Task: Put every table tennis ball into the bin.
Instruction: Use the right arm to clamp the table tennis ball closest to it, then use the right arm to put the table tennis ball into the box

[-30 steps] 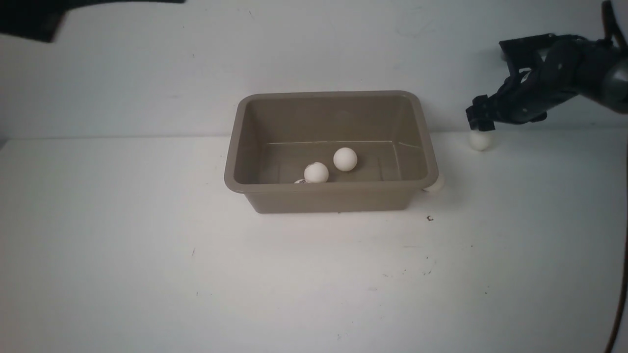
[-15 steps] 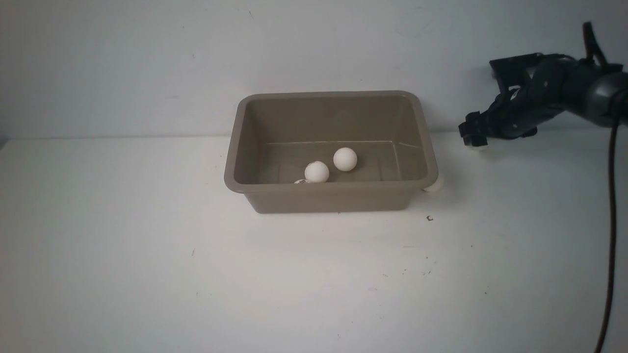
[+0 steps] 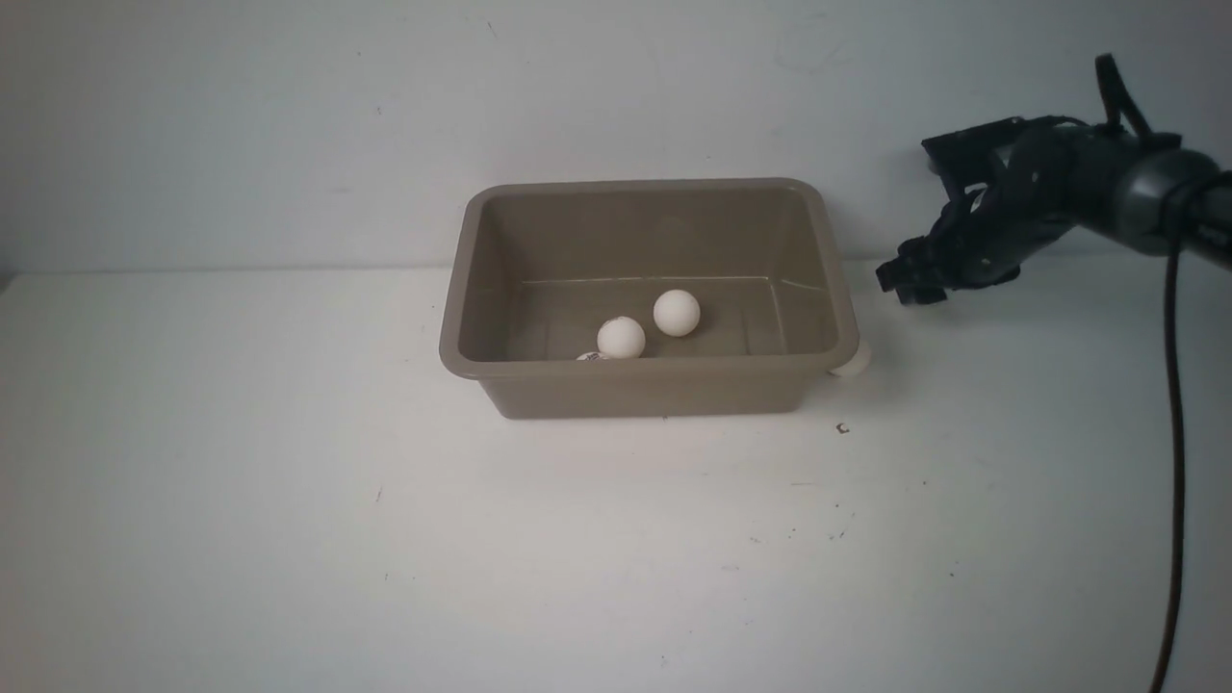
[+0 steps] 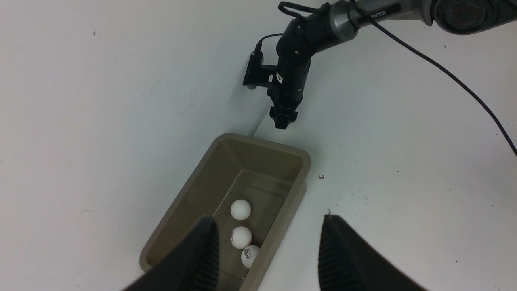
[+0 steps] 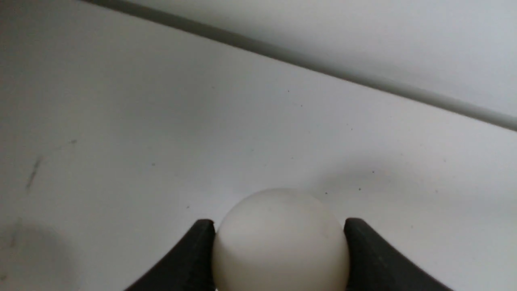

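a matte white table [image 3: 289,481], flecked with small dark specks, meets a plain pale wall [image 3: 289,115] along a straight seam. in the middle stands one bin [image 3: 645,390] of taupe plastic. it is rectangular, with rounded corners, a flared rim and smooth sloping walls. three table tennis balls [image 3: 677,313] lie on its floor, round and matte off-white, one half hidden behind the near rim. a fourth ball [image 3: 853,358] sits on the table just beside the bin's near right corner, partly under the rim. the right end effector [image 3: 910,284], black and angular, hangs low to the right of the bin and apart from it. a thin black cable [image 3: 1169,433] drops from its arm.

from the left wrist, the left end effector [image 4: 268,220] hovers high up, off to the side of the bin, its two ribbed black fingers [image 4: 204,254] wide apart with nothing between them. the three balls lie in a row along the bin floor, and the nearest carries a small dark printed logo. the right end effector points down at the table beyond the bin's far end.

from the right wrist, two black fingers [image 5: 190,258] press on either side of a fifth ball [image 5: 280,238], smooth and off-white, so this end effector is holding it. whether the ball rests on the table cannot be told. a dark line marks the foot of the wall behind.
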